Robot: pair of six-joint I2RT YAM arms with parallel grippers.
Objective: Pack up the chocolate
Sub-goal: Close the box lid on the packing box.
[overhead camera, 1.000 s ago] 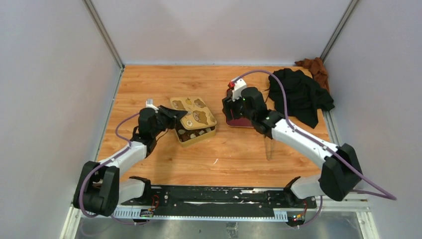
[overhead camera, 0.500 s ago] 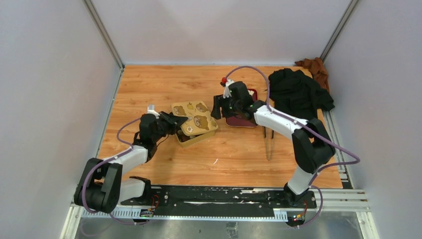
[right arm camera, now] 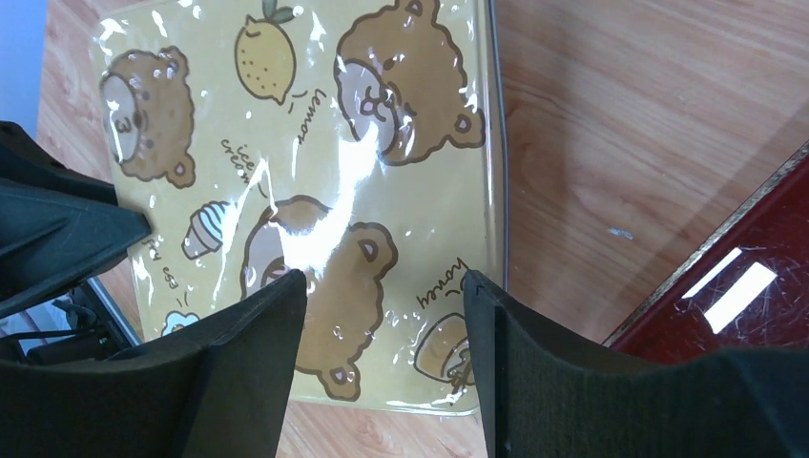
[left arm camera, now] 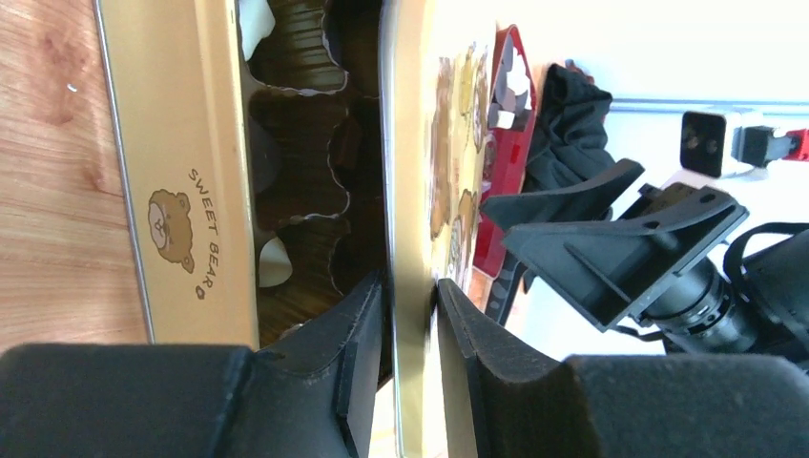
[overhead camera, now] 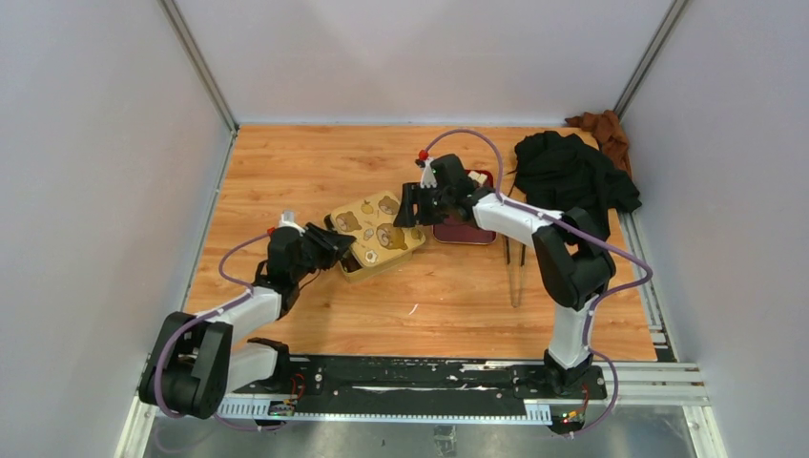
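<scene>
A gold bear-print tin (left arm camera: 181,191) lies left of centre, its lid (overhead camera: 374,221) tilted over it and covering most of it. My left gripper (overhead camera: 336,245) is shut on the lid's near-left edge (left arm camera: 412,191), one finger under it and one on top. Cream chocolate chunks (left arm camera: 272,262) sit in the tin's brown compartments. More cream and dark chunks (left arm camera: 506,86) lie in the red tray (overhead camera: 458,229) to the right of the tin. My right gripper (overhead camera: 408,205) hovers open over the lid's right part (right arm camera: 315,172), holding nothing.
A black cloth (overhead camera: 572,181) and a brown cloth (overhead camera: 601,129) lie at the back right corner. Dark tongs (overhead camera: 515,272) rest on the wood just to the right of the red tray (right arm camera: 744,286). White walls close in the table on three sides.
My right gripper has swung left from over the red tray to above the tin's lid. The lid, still in my left gripper, now covers more of the tin.
</scene>
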